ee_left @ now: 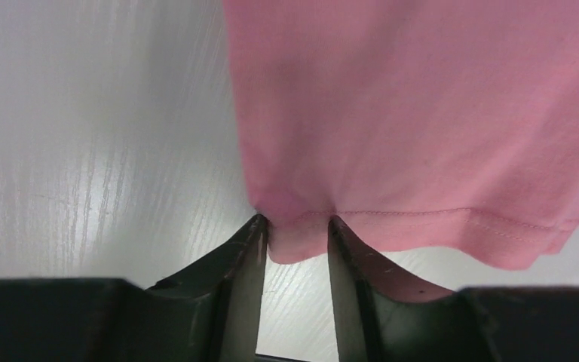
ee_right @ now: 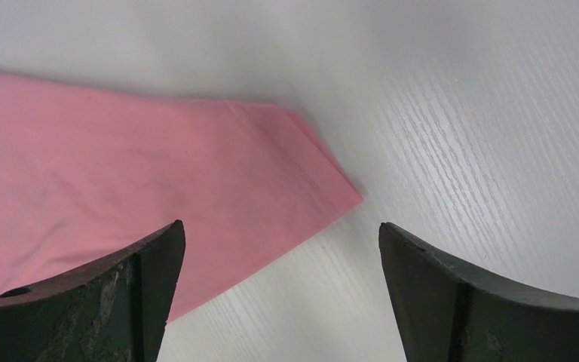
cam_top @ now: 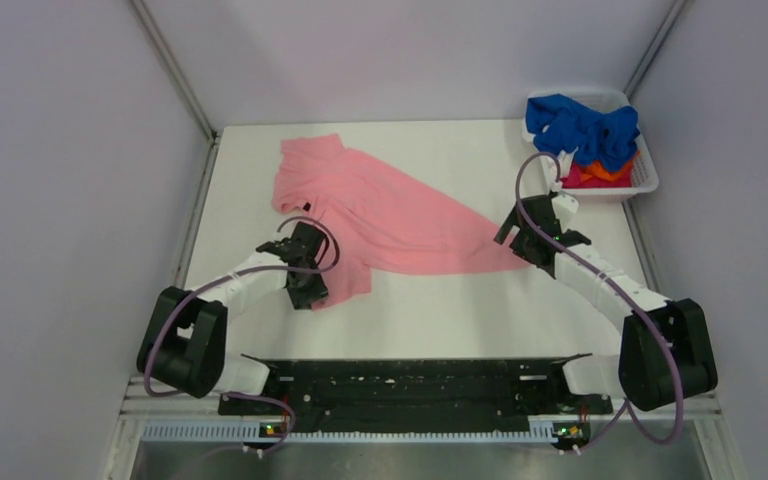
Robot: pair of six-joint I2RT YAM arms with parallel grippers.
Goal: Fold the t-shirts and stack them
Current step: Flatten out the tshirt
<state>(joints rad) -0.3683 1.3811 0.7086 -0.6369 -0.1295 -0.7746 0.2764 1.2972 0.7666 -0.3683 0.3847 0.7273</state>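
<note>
The salmon-pink t-shirt (cam_top: 390, 215) lies spread diagonally on the white table, from the far left to the right middle. My left gripper (cam_top: 308, 290) is at its near-left hem. In the left wrist view the gripper (ee_left: 295, 226) is closing on a bunched bit of that stitched hem, and the shirt (ee_left: 422, 113) hangs ahead of it. My right gripper (cam_top: 512, 232) is at the shirt's right corner. In the right wrist view it (ee_right: 279, 230) is wide open and empty, with the shirt's corner (ee_right: 121, 173) just ahead and under its left finger.
A white plastic basket (cam_top: 645, 180) stands at the far right corner. It holds a royal blue shirt (cam_top: 580, 125) on top of an orange one (cam_top: 610, 172) and a red one (cam_top: 580, 182). Walls close in the table on the left, back and right.
</note>
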